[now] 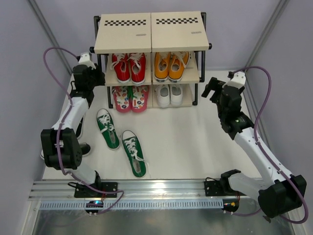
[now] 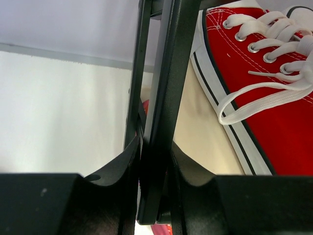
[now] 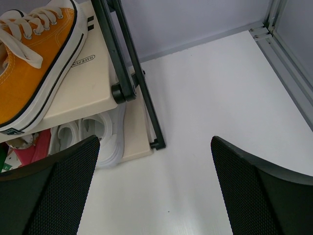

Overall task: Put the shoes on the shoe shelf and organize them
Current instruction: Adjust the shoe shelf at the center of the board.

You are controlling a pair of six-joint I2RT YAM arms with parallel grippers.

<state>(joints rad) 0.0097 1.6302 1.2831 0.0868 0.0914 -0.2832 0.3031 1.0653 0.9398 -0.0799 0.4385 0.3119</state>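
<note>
Left wrist view: left gripper [image 2: 155, 166] pinches a black post of the shoe shelf [image 2: 166, 73].
Right wrist, lower frame: right gripper [image 3: 154, 147] spread wide, holding nothing.

Two black-and-white robot arms are mounted at the near edge of the white counter [image 1: 186, 142]. The left arm [image 1: 73, 112] is folded at the elbow and stretched forward. Its left hand [image 1: 97, 74] is closed, with dark fingers [image 2: 110, 171] pressed against either side of a black metal shelf post [image 2: 164, 98]. The right arm [image 1: 254, 142] is bent outward at the elbow and angled forward and inward. Its right hand [image 1: 211, 89] is held above the counter, tilted downward, with textured black fingers [image 3: 63, 186] spread wide apart.
</note>
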